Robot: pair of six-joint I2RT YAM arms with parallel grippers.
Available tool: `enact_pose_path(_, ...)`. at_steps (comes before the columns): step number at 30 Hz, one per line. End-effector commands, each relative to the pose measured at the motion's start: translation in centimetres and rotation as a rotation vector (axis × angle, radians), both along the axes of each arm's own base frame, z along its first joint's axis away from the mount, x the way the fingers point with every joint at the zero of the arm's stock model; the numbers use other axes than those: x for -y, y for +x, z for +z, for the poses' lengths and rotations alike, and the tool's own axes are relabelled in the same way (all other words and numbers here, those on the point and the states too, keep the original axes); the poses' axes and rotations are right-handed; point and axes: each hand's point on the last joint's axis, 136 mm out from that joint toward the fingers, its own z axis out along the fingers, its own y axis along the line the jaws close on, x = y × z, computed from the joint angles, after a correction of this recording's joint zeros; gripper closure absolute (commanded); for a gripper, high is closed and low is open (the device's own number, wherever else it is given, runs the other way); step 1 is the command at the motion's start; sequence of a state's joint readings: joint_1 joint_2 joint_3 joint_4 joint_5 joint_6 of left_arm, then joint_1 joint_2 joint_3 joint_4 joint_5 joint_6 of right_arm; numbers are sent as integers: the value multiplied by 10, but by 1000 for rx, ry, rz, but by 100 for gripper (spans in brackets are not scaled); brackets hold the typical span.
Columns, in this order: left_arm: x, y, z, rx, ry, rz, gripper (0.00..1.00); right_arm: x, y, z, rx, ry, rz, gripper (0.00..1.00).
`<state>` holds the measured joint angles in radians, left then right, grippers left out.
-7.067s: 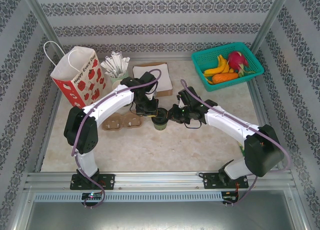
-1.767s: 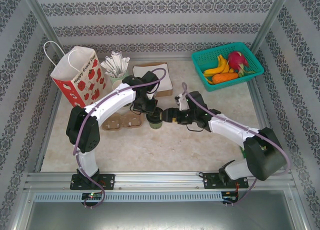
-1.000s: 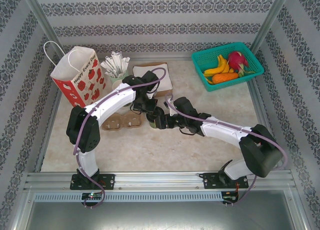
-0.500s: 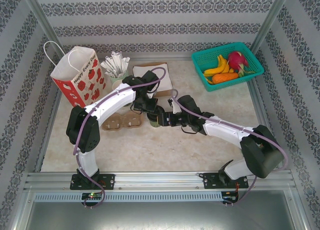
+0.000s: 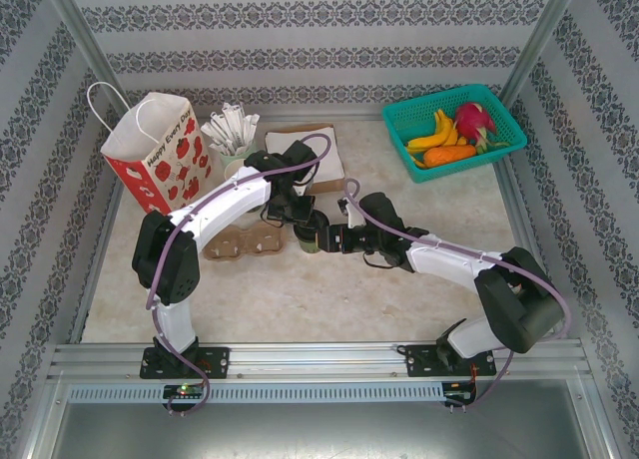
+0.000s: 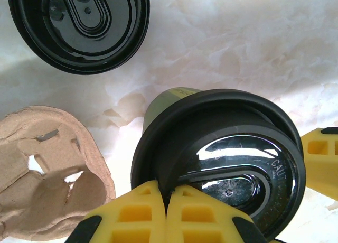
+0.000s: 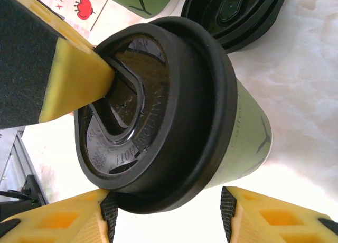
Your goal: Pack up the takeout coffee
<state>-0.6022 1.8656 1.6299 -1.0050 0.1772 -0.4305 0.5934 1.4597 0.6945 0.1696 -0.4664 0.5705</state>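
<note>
Takeout coffee (image 5: 306, 241) is sitting lidded on the table (image 5: 300, 304) just beside the carrier (image 5: 240, 245), not packed yet. We're resting the left gripper (image 6: 166, 193), fingers squeezed together, on its lid. We're holding the right gripper (image 7: 166, 201) beside the lid, fingers spread, not pinching. Loading into the paper bag (image 5: 150, 155) is remaining.

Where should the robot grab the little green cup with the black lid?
Probably the cup by its green wall, just under the black lid, from the side. It stands upright, the round wall fits between two fingers, and the shut left gripper sits on top. The right gripper is open beside the lid.
</note>
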Motion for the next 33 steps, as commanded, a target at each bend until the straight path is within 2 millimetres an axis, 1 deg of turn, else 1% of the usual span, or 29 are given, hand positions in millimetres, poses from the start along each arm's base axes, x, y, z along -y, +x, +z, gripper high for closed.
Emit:
enact_pose_path(1, -5, -30, -40, -165, 78, -23, 100, 23, -1, -30, -90, -89, -73, 44)
enact_pose_path(4, -7, -27, -37, -155, 92, -9, 100, 10, 7, 8, -60, -3, -39, 41)
enact_pose_path(8, -2, -26, -31, -152, 66, 6, 100, 0, 15, 31, -67, 52, -37, 36)
enact_pose_path(11, -4, -25, -29, -150, 74, 10, 100, -5, 23, 39, -94, 108, -76, 32)
enact_pose_path(15, -1, -24, -25, -147, 60, 17, 100, -2, 33, 38, -128, 111, -157, 32)
enact_pose_path(17, 1, -23, -23, -146, 50, 16, 100, 3, 36, 33, -151, 70, -198, 35)
enact_pose_path(19, 2, -23, -22, -145, 45, 15, 100, 6, 36, 27, -162, 32, -205, 38)
enact_pose_path(22, 5, -23, -21, -147, 34, 11, 100, 5, 34, 20, -191, 2, -201, 39)
enact_pose_path(26, 8, -23, -20, -152, 15, 13, 100, -1, 34, 19, -204, -27, -187, 38)
enact_pose_path(31, 11, -24, -21, -161, 4, 14, 100, -2, 29, 9, -229, -85, -175, 39)
enact_pose_path(33, 11, -24, -20, -164, 2, 14, 100, -2, 28, 7, -234, -97, -174, 40)
